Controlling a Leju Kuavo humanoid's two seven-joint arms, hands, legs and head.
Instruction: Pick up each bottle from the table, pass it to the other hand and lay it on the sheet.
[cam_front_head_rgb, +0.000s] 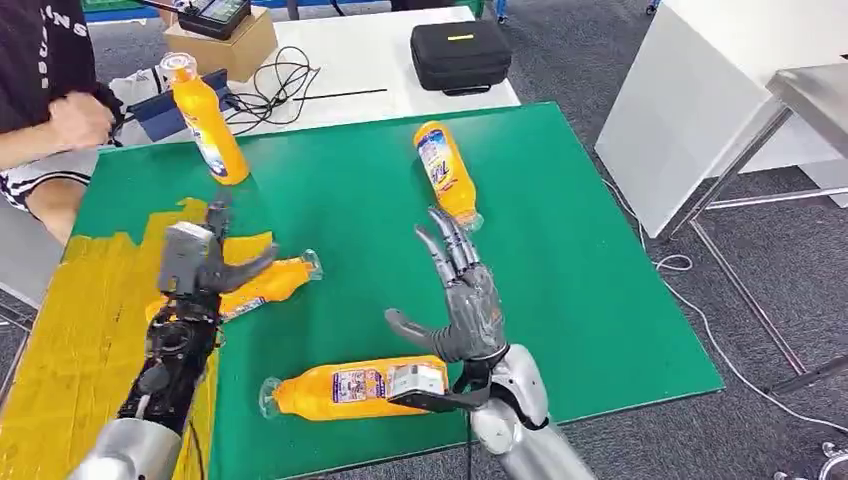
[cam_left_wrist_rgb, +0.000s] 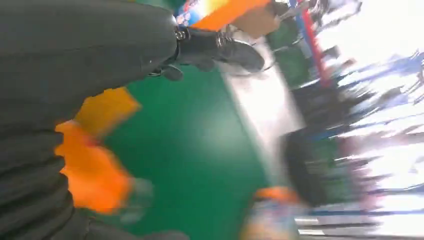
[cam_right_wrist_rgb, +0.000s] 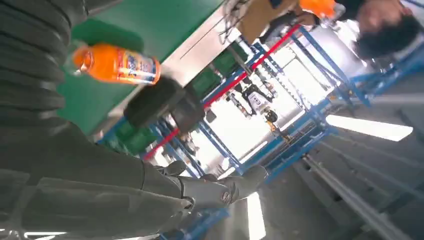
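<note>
Here the right hand (cam_front_head_rgb: 465, 300) is spread empty; the left hand (cam_front_head_rgb: 200, 262) is open and empty too.

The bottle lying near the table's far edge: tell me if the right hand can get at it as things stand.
Probably yes. The right hand is open, fingers pointing at that lying bottle, with bare green table between them. Nothing blocks the way.

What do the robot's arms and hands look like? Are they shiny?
Partly. The arms are smooth silver tubes near the body. The left hand has a boxy grey back and dark fingers, above a black forearm full of small parts and wires. The right hand is grey, with long thin metal fingers and a thick thumb. A black cable runs at its wrist.
</note>
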